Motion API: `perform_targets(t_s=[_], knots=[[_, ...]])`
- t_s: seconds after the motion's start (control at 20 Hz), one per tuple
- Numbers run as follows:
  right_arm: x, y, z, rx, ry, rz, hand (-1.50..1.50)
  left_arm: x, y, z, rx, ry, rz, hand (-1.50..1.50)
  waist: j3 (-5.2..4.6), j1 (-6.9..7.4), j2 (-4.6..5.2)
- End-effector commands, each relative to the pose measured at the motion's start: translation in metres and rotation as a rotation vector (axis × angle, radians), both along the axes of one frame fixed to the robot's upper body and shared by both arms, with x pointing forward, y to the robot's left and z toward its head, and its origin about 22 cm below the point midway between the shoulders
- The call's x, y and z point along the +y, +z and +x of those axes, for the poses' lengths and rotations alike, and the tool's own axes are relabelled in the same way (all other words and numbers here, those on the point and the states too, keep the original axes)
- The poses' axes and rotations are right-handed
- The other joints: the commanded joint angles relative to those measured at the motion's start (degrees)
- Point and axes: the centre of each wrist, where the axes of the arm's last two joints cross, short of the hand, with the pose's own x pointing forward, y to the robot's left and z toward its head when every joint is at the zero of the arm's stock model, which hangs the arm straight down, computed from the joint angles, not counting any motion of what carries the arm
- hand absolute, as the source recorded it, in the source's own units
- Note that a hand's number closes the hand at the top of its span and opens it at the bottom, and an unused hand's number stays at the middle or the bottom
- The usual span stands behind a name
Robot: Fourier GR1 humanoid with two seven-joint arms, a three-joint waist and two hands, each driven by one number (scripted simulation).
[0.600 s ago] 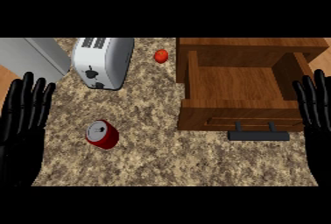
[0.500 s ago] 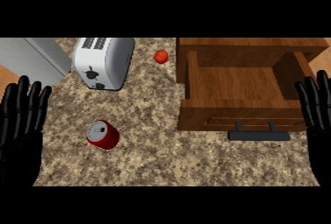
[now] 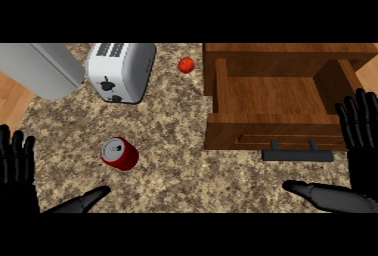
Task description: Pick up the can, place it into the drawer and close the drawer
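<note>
Can lies left of centre, nearest your left hand

Your can (image 3: 120,153) is red with a silver lid. It sits on the counter (image 3: 192,175) to the left of the middle, well apart from the open drawer (image 3: 269,95) at upper right. The lid faces up at you with the red side showing below it, so I judge it upright, its long axis vertical, though the steep angle leaves some doubt.

Your left hand (image 3: 18,175) is at the left edge with straight, released fingers (image 3: 15,147) and nothing in it. The can lies to its right and slightly ahead, just beyond the thumb. Your right hand (image 3: 360,150) is likewise open and empty at the right edge beside the drawer front, with the whole counter between it and the can.

The left hand is clearly nearer, so the pick probably falls to it, moving inward with fingers closing round the can's side. The right hand is well placed for the drawer handle (image 3: 297,155).
</note>
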Motion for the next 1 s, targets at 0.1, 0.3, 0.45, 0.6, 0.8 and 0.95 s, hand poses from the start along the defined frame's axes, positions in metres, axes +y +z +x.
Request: perform_targets(t_s=[0.1, 0.3, 0.45, 0.6, 0.8, 0.95], knots=[[-0.003, 0.004, -0.003, 0.067, -0.044, 0.041, -1.50, -0.020, 0.015, -0.013, 0.091, 0.110, -0.058, -1.50, 0.03, -0.65, -0.11], [-0.010, 0.002, -0.007, 0.069, -0.040, 0.015, -1.50, -0.012, 0.027, -0.028, 0.084, 0.099, -0.065, -1.50, 0.00, -0.51, -0.12], [-0.021, -0.010, -0.005, 0.068, -0.038, 0.014, -1.50, -0.014, 0.024, 0.004, 0.086, 0.108, -0.049, -1.50, 0.01, -0.74, -0.05], [-0.011, -0.012, -0.003, 0.055, -0.049, 0.028, -1.50, -0.043, 0.012, -0.012, 0.110, 0.094, -0.069, -1.50, 0.01, -0.59, -0.09], [-0.024, 0.001, -0.024, 0.044, -0.038, 0.004, -1.50, -0.041, -0.018, 0.014, 0.135, 0.110, -0.068, -1.50, -0.02, -0.88, -0.10], [-0.017, -0.006, -0.023, 0.034, -0.034, 0.030, -1.50, -0.043, -0.035, 0.020, 0.155, 0.129, -0.063, -1.50, -0.04, -0.90, -0.07]])
